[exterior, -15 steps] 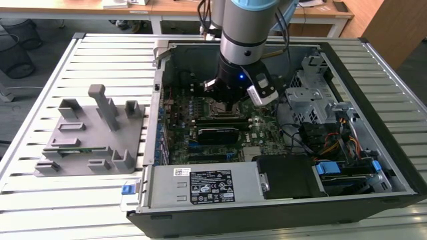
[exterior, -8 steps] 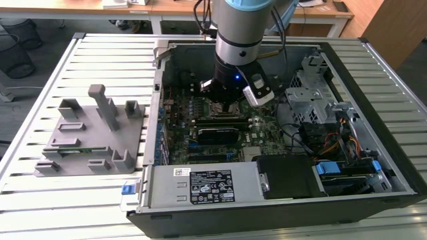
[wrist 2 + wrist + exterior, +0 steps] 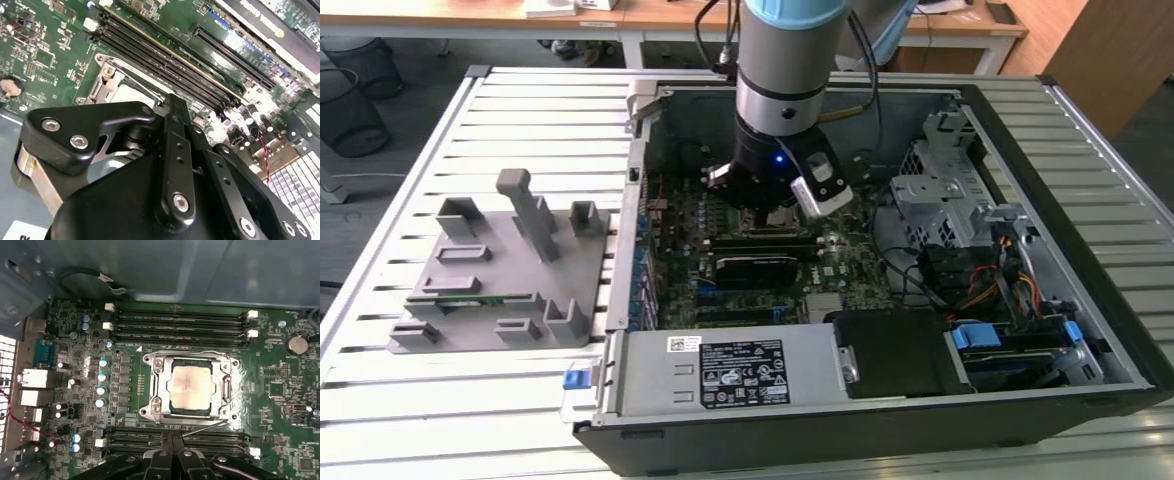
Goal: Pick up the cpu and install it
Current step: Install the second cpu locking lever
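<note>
A: Where's the cpu [image 3: 191,388]?

B: Seated in the motherboard [image 3: 280,390] socket, framed by its metal bracket; the gripper [image 3: 173,456] hangs just beside it, jaws drawn together, holding nothing.

A: Handling?

B: Likely light, stiff, slick on top; fragile underneath; take it by opposite edges.

I am looking into a robotics lab or hardware workshop set up inside an office room. A slatted metal table [image 3: 520,100] carries an opened computer case [image 3: 881,400] with its green motherboard [image 3: 280,390] bared, and near the table's edge on the exterior view's left stands a grey plastic fixture [image 3: 507,270]. Beyond the table's far edge I see wooden desks [image 3: 667,20], dark wire bins [image 3: 354,90] on a grey floor, and loose cables.
</note>
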Tool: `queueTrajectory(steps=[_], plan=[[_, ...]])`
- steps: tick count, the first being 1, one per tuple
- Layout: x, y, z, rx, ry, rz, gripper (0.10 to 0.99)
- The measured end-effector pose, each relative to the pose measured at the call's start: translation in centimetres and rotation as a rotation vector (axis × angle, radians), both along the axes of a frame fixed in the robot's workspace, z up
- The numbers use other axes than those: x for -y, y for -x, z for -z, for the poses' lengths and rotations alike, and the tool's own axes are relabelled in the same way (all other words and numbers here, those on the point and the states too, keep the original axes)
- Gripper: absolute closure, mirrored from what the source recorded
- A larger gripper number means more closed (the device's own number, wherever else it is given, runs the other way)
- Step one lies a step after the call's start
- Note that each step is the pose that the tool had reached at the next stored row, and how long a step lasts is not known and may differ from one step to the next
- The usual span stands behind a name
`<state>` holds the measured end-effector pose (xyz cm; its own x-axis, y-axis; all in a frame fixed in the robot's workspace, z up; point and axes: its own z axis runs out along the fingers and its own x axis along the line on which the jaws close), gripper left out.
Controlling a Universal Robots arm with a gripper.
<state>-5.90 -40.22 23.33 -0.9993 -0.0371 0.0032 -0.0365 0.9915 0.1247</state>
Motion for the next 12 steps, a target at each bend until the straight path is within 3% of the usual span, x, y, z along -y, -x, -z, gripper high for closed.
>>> queueTrajectory(steps=[8, 12], plan=[[0.0, 0.12, 1.46, 0.0, -0.001, 0.0, 0.98], [0.09, 0.13, 1.94, 0.0, -0.016, 0.0, 0.98]])
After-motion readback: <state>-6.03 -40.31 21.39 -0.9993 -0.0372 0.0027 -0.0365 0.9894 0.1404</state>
